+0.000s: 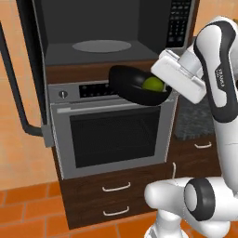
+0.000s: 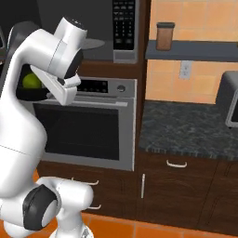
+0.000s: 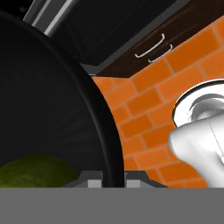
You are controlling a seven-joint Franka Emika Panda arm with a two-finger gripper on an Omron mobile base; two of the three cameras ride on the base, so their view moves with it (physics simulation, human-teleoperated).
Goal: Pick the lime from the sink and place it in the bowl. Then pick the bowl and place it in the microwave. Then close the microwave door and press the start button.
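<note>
My gripper (image 3: 114,183) was clamped on the rim of the bowl (image 1: 135,86); in the hand view the two finger tips sat tight on either side of the black rim, one inside and one outside. I held the bowl in the air, tilted, in front of the wall oven's control strip and just below the open mouth of the microwave (image 1: 102,32). The lime (image 1: 152,83) lay inside the bowl, resting toward the side nearest the gripper; in the hand view I saw its green top at the bottom left, close against the inner finger, and in the right base view it showed as a yellow-green spot behind my arm.

Above the bowl the microwave cavity stood open, with its round pale turntable (image 1: 102,46) on the floor of the cavity and the keypad (image 1: 179,21) to its right. The microwave door (image 1: 18,79) was swung wide to the left, its dark bar handle (image 1: 13,88) hanging down along the tiled wall. Under the bowl was the wall oven (image 1: 111,130) with its dark glass window, and below that two drawers (image 1: 116,197) with pale handles. To the right I saw a dark speckled counter (image 2: 190,128), a shelf (image 2: 193,50) above it, and a brown jar (image 2: 164,36) standing on the shelf.
</note>
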